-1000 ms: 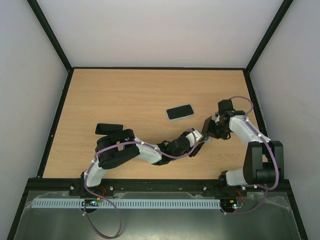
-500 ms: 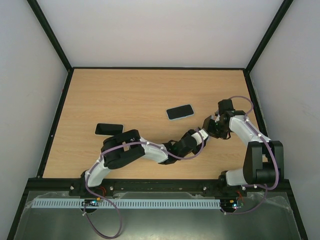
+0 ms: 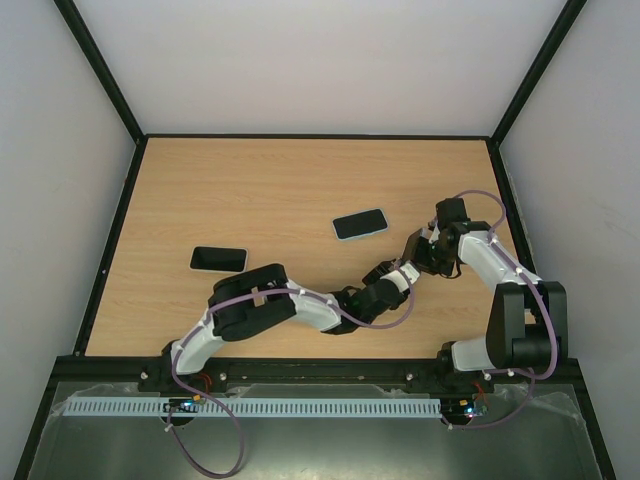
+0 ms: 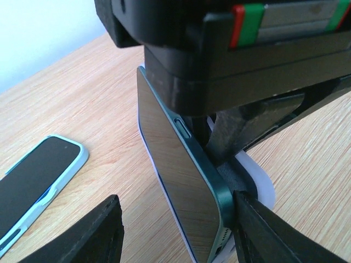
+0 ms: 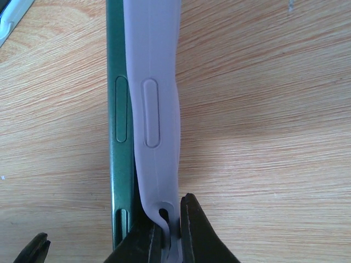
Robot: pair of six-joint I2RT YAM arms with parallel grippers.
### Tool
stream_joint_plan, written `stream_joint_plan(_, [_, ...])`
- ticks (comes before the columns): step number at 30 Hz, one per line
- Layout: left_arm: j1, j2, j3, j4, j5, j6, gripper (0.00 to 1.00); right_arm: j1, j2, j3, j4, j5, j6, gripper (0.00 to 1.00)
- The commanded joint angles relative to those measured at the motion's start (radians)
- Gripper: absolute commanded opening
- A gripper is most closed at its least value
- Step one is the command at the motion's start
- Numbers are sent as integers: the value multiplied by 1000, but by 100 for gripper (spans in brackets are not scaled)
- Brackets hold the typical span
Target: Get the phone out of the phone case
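Silicone, soft and stretchy, the lilac case (image 5: 156, 109) is pinched at its lip by the right gripper (image 5: 169, 236), half peeled from the stiff, slick green phone (image 5: 116, 137) held edge-up over the table (image 3: 250, 180), right of centre. Left gripper (image 4: 175, 219) gapes around the phone; clamp its flat faces firmly. Beyond lies another cased phone (image 3: 360, 224).

A light wood-grain table (image 3: 250, 180) fills the enclosure, bounded by plain white walls (image 3: 300, 60) and black frame bars (image 3: 101, 70). A white slotted strip (image 3: 250, 408) runs along its near edge. The light is soft and even.
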Motion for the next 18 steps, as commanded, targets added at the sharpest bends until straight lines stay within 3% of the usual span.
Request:
stream_joint_plan(1, [-1,44,20,-36,-102,42,55,0,-21,2,-6,-47,-26,2])
stream_joint_plan(8, [1,88,56,-56,-80,65,47,0,-42,3,-16,-83,-37,2])
stream_joint_plan(18, [1,76,58,-38,-80,67,20,0,-61,2,-15,-72,-39,2])
